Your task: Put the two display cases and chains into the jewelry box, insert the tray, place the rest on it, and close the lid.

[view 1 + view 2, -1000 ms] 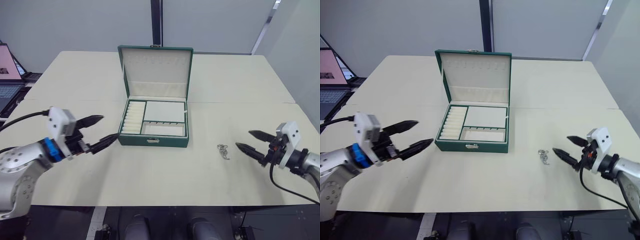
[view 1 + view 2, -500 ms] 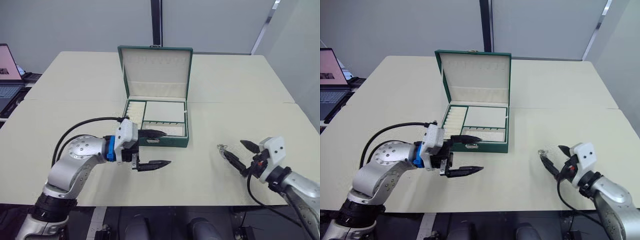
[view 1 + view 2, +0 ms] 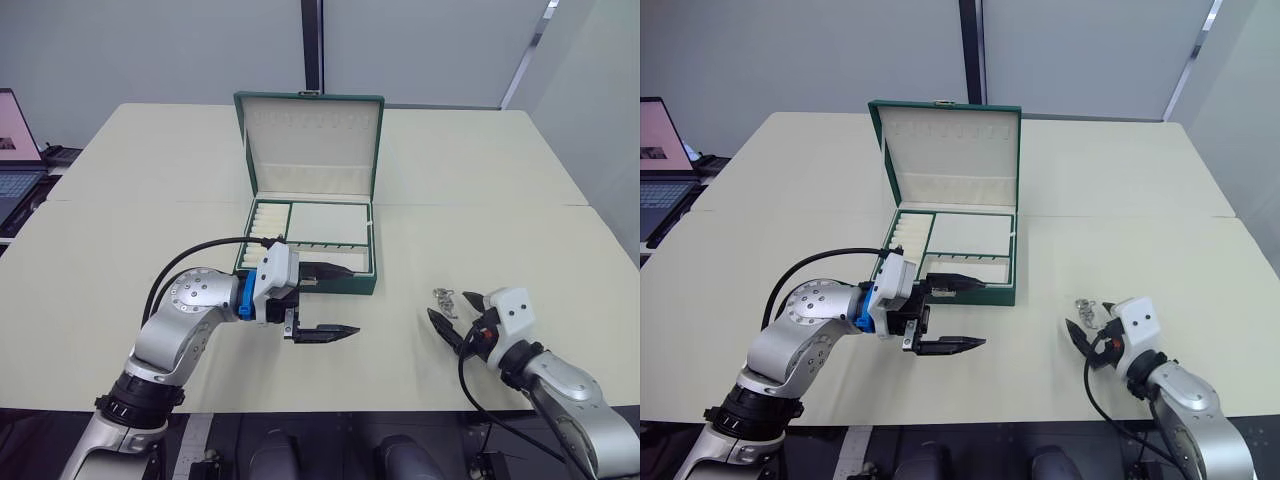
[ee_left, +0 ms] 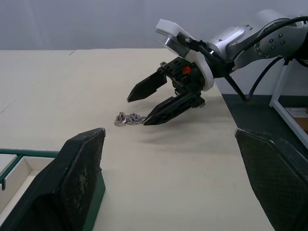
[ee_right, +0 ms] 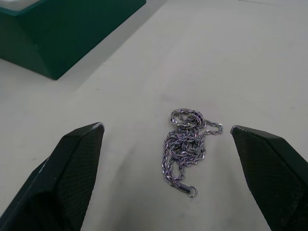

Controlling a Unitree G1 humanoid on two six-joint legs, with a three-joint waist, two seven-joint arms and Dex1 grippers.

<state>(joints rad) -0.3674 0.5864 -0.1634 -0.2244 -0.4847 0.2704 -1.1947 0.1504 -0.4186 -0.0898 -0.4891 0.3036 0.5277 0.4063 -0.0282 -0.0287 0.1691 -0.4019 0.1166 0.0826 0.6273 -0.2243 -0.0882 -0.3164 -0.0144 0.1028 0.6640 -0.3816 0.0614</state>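
The dark green jewelry box (image 3: pixel 318 284) stands open mid-table, its cream-lined lid (image 3: pixel 312 140) upright. The tray (image 3: pixel 330 222) with ring rolls sits inside the box. A silver chain (image 3: pixel 444 299) lies in a small heap on the table to the box's right. My right gripper (image 3: pixel 450 306) is open and low over the table, its fingertips (image 5: pixel 82 159) either side of the chain (image 5: pixel 185 144), apart from it. My left gripper (image 3: pixel 345 299) is open and empty just in front of the box's front wall. The two display cases are out of view.
A laptop (image 3: pixel 14 140) sits off the table's far left. The table's front edge runs close below both grippers. A seam (image 3: pixel 480 205) crosses the table behind the box. Bare tabletop lies between the two grippers.
My left arm swung in from the left side to the box's front. The right gripper moved left and closer, up to the chain. Both stayed open.
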